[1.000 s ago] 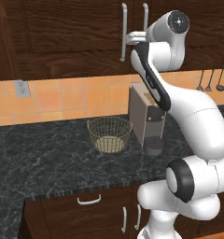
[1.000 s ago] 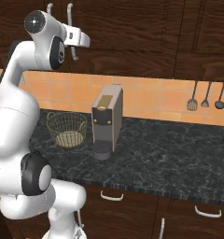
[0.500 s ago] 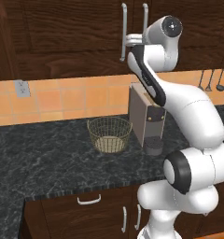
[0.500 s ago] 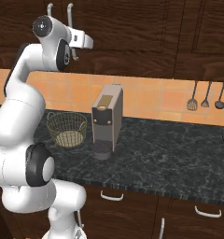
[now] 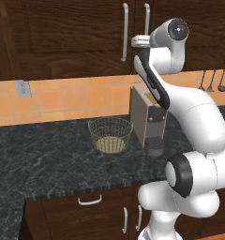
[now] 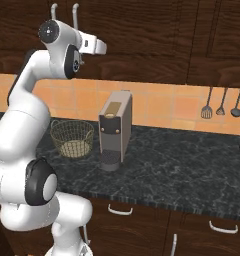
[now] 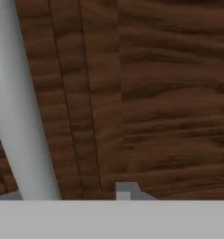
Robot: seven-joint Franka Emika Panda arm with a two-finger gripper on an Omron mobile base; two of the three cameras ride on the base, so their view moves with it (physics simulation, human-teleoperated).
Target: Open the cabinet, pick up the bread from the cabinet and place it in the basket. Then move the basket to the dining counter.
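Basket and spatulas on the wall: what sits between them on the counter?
The coffee machine, right base view, standing beside the basket and well short of the spatulas.

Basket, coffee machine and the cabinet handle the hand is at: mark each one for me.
basket [image 5: 110, 135]: left base view, front mesh wall.
coffee machine [image 6: 115, 126]: right base view, front face of its body.
cabinet handle [image 7: 21, 126]: hand view, middle of the silver bar.

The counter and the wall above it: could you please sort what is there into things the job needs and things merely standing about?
Needed for the job:
cabinet, doors shut
cabinet handle, gripper at it
basket, nothing in it

Just standing about:
coffee machine
hanging utensils
wall socket
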